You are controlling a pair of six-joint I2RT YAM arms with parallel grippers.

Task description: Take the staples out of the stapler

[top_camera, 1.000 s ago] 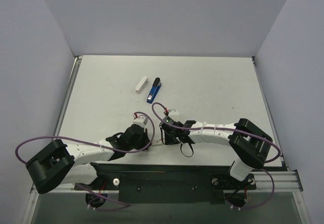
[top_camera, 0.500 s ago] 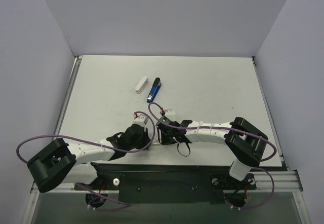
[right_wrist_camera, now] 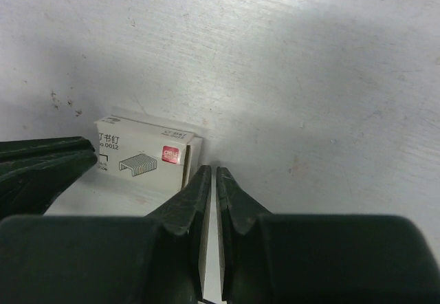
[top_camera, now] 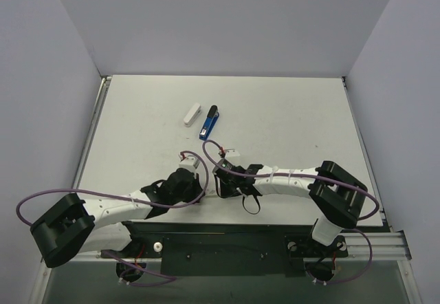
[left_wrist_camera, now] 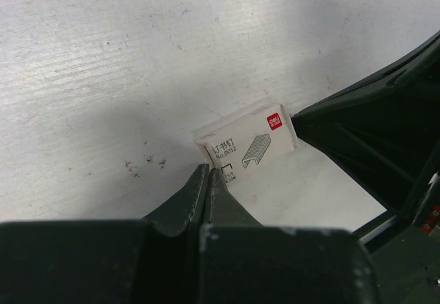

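A blue stapler (top_camera: 209,123) and a white stapler (top_camera: 193,115) lie shut side by side at mid-table, far from both grippers. No loose staples show. A small white staple box (left_wrist_camera: 247,142) lies on the table near the front edge, between the two grippers; it also shows in the right wrist view (right_wrist_camera: 141,156). My left gripper (left_wrist_camera: 208,172) is shut, its tips touching the box's near corner. My right gripper (right_wrist_camera: 211,172) is closed to a thin slit at the box's open end, with nothing between the fingers.
The two arms meet tip to tip near the table's front edge (top_camera: 212,191). Purple cables loop over both wrists. A black rail (top_camera: 227,239) runs along the front, and grey walls enclose the table on three sides.
My right gripper has shifted slightly left toward the left gripper. The left arm's elbow has dropped a little toward the lower left. The staplers have not moved.
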